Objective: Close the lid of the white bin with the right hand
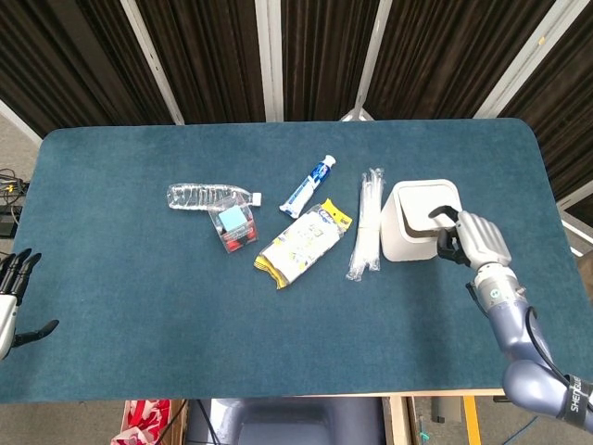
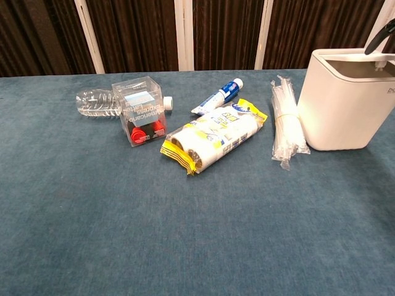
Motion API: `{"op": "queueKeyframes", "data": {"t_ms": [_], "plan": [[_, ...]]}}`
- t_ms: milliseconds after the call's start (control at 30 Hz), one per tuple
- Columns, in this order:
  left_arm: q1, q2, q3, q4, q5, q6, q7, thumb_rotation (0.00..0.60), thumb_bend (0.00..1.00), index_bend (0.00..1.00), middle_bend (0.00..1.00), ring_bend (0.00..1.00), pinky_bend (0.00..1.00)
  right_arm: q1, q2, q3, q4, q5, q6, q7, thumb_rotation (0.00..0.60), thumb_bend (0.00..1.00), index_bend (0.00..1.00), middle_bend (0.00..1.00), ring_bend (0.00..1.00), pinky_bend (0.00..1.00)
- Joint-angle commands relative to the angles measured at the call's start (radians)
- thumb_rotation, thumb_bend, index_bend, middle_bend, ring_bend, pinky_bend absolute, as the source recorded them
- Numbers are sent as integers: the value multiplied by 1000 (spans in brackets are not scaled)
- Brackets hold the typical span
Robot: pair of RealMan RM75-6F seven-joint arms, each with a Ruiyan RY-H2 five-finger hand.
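The white bin (image 1: 398,243) stands at the right of the table, and its lid (image 1: 422,202) is tilted, nearly shut, with a gap still open at the front. My right hand (image 1: 477,239) is at the bin's right side, with its dark fingertips (image 1: 443,222) resting on the lid's right edge. It holds nothing. In the chest view the bin (image 2: 342,105) fills the right edge, and one dark finger (image 2: 379,40) slants down onto the lid (image 2: 352,58). My left hand (image 1: 11,297) hangs off the table's left edge, fingers spread and empty.
Just left of the bin lies a bundle of clear straws (image 1: 368,222). Further left are a yellow pack of rolls (image 1: 301,243), a toothpaste tube (image 1: 308,185), a clear box with red caps (image 1: 233,225) and a plastic bottle (image 1: 206,196).
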Motion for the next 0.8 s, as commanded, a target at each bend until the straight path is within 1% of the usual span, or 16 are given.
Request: {"op": "queueKeyframes", "data": {"t_ms": [33, 367, 800], "plan": [[0, 0, 0, 0, 1, 1, 0, 600, 0, 0, 0, 0, 0, -3, -5, -6, -6, -6, 4, 3, 600, 769, 321, 864, 958, 828], [1, 2, 1, 1, 2, 2, -2, 600, 0, 0, 0, 0, 0, -2, -39, -37, -2, -12, 16, -8, 600, 769, 320, 864, 958, 828], [-1, 3, 1, 1, -1, -2, -4, 600, 0, 0, 0, 0, 0, 1, -63, -51, 8, -23, 33, -18, 600, 769, 321, 864, 958, 828]]}}
